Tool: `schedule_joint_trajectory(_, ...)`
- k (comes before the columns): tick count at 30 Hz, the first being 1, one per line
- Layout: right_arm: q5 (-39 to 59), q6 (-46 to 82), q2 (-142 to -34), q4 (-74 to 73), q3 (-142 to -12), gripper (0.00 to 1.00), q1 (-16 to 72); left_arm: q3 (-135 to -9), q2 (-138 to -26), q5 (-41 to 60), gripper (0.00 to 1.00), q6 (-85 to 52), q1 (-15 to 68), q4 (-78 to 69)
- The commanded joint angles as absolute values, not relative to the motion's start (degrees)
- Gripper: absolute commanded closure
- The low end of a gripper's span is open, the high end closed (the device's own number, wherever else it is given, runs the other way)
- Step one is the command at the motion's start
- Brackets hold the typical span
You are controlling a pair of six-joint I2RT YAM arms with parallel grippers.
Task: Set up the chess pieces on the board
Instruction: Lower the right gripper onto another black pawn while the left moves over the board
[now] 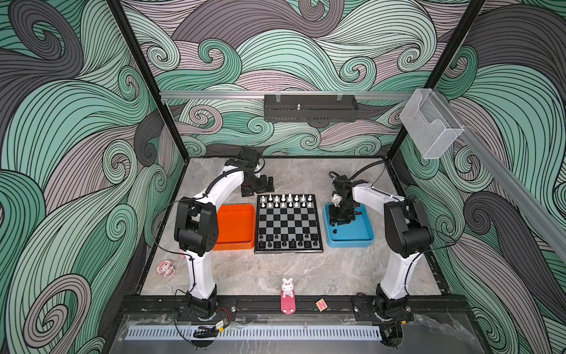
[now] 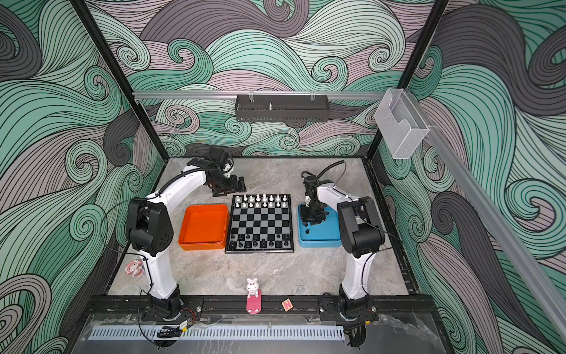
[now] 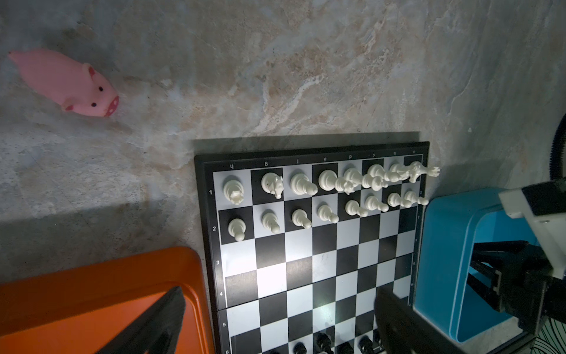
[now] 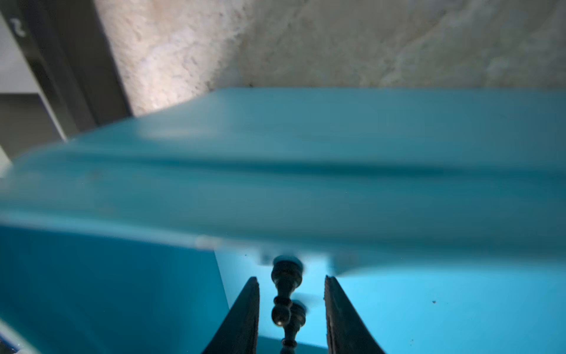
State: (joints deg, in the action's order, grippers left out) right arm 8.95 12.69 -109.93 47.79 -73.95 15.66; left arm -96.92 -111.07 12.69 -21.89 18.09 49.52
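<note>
The right jaws stand narrowed but not closed, their fingertips (image 4: 252, 294) reaching down into the blue tray (image 1: 349, 243). A black chess piece (image 4: 285, 277) lies on the tray floor straight between them, with a strip of blue showing on each side of it. Whether the pads touch it lower down I cannot tell, since that part is blurred. Another small dark piece (image 2: 307, 230) lies on the tray floor nearer the front wall, apart from the jaws. The left jaws are spread wide and hold nothing, their fingertips (image 3: 159, 321) raised above the far left corner of the board (image 1: 288, 251), next to the orange tray (image 1: 232, 245). The board lies flat on the worktop (image 1: 306, 275) between the two trays, orange to its left and blue to its right in both top views. White chess pieces (image 1: 286, 200) fill its two far rows, well apart from either jaws, and black chess pieces (image 1: 288, 242) stand along its two near rows. A pink pig toy (image 3: 70, 84) lies on the worktop beyond the board's far edge, and a white bunny figure (image 1: 287, 286) stands at the front edge.
</note>
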Motion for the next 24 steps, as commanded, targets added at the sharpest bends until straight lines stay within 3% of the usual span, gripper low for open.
schedule_joint_trajectory(1,9.0,13.1,-110.7,48.3,-75.2,0.68,16.0,-97.3,-111.8,12.8,0.01,-21.4,18.4,49.9)
schedule_joint_trajectory(11,8.7,13.0,-110.1,48.8,-75.2,0.81,16.3,-97.3,-111.8,13.2,0.01,-21.4,18.4,49.9)
schedule_joint_trajectory(24,7.7,12.8,-107.8,49.6,-75.3,0.87,16.5,-97.3,-111.4,13.1,0.01,-21.5,18.3,50.0)
